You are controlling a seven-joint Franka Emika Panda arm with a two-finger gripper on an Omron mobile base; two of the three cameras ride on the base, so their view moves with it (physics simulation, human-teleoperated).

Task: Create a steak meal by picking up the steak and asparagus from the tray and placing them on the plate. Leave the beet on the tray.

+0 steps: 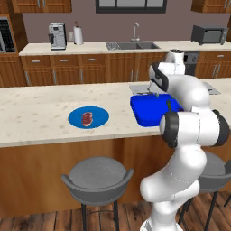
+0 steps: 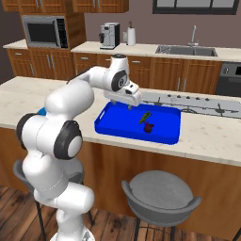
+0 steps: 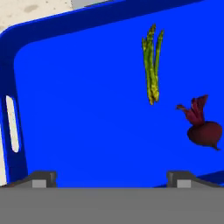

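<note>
Above the tray (image 2: 115,127), the claw (image 2: 123,106) hangs wide open, holding nothing.

From the left base camera, your own arm hid much of the tray (image 1: 146,112) and most of its contents. In the hand view the tray ran off the right edge, beyond the beet (image 3: 204,131), right of the claw (image 3: 111,180).

Even, bright rendered lighting throughout; soft shadows, no glare. Images slightly soft, low resolution; no edge distortion noted.
</note>
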